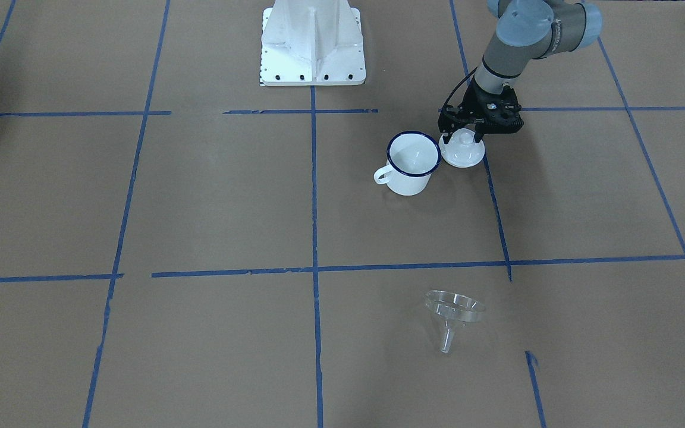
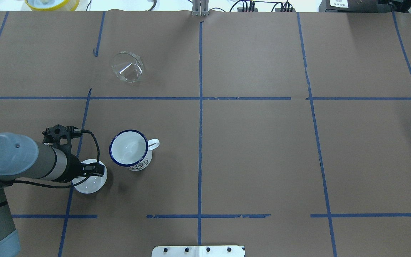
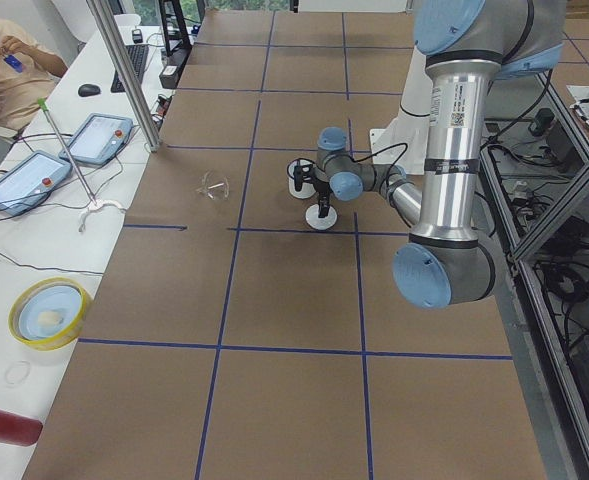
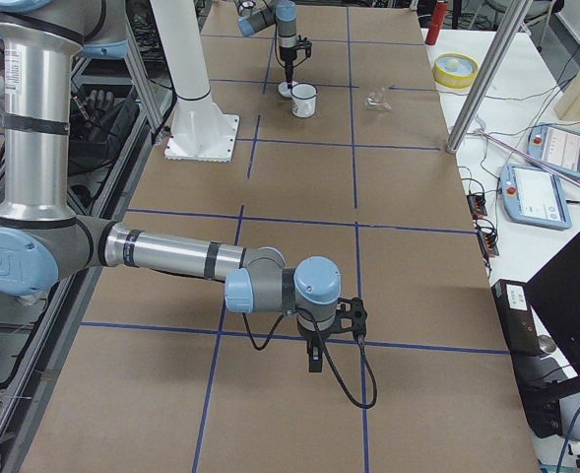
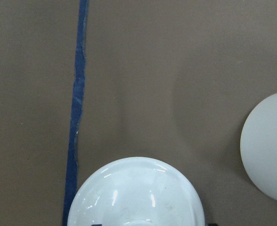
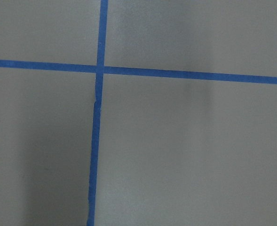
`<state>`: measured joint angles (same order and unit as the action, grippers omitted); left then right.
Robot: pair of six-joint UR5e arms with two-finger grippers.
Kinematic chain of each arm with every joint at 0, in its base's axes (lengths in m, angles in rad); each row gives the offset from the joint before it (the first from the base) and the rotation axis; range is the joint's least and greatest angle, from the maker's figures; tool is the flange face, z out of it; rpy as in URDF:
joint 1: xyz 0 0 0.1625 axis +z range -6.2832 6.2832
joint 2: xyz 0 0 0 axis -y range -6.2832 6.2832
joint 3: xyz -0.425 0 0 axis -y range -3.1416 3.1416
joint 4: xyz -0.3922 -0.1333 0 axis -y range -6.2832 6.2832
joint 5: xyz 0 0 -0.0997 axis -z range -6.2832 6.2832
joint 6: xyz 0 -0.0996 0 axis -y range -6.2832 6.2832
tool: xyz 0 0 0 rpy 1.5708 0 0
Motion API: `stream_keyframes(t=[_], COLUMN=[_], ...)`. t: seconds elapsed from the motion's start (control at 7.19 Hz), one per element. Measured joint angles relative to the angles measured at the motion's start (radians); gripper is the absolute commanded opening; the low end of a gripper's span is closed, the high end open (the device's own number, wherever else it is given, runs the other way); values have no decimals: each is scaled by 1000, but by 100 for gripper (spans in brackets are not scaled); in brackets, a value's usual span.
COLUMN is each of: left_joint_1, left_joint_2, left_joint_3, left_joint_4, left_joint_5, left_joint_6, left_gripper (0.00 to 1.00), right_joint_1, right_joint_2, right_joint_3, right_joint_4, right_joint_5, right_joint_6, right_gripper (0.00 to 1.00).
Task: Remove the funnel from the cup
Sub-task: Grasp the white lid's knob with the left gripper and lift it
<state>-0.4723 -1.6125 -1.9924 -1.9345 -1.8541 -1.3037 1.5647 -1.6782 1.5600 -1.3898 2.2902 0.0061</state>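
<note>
The funnel is out of the cup. It lies on its side on the table, well apart from the cup on the side away from the robot's base, with its spout pointing away from the cup. The cup stands upright and empty, with a dark pattern on its wall on the robot's side.

Just beside the cup, on the side opposite its handle, a white lid rests on the table, partly over a blue tape line. The left gripper hangs directly over the lid. Its jaws are spread, one on each side of the knob, and do not clasp it.

The right gripper is far from the cup on the handle's side, pointing down, well above the table near a crossing of tape lines. Only the side view shows it, and its jaws are apart.
</note>
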Motion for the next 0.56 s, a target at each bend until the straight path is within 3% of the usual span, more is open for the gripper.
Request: stream_keyframes(t=[0.56], left_joint_1=[-2], left_joint_2=[19], left_joint_3=[-7], left_joint_4=[3], left_joint_5=[-1], left_joint_6=[0], left_gripper=[68], right_joint_1=[0], right_joint_2=[0], right_joint_3=[0], right_joint_4=[0], right_joint_5=[0], right_joint_6=[0], right_gripper=[100])
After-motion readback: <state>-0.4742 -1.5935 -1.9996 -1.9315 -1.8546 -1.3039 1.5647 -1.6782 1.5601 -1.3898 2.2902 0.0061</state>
